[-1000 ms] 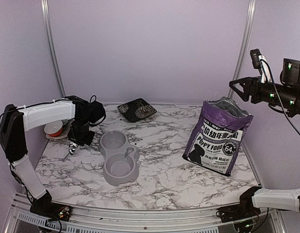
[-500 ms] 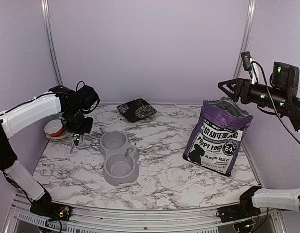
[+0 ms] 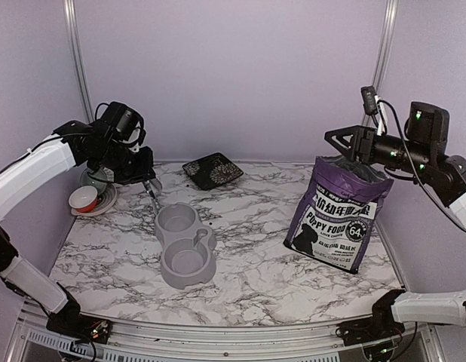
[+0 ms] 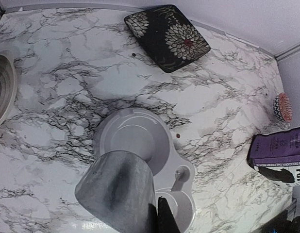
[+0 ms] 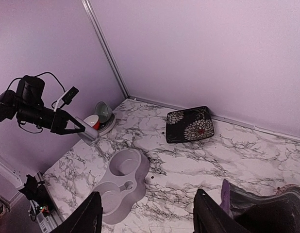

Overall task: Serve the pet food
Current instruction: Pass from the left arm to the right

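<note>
The left gripper (image 4: 158, 216) is clamped on a shiny metal scoop (image 4: 116, 191), which hangs to the left of the grey plastic double bowl (image 4: 140, 141). The right gripper (image 5: 150, 218) has its jaws spread and holds nothing. It is poised over the open mouth of the upright purple-and-white printed bag (image 3: 337, 219), which stands well to the right of the bowl. Only a few stray bits of reddish-brown kibble show on the table; the rest is presumably inside that bag. The food therefore lies rightward of the scoop, down a vertical opening, and the right arm is much nearer.
</note>
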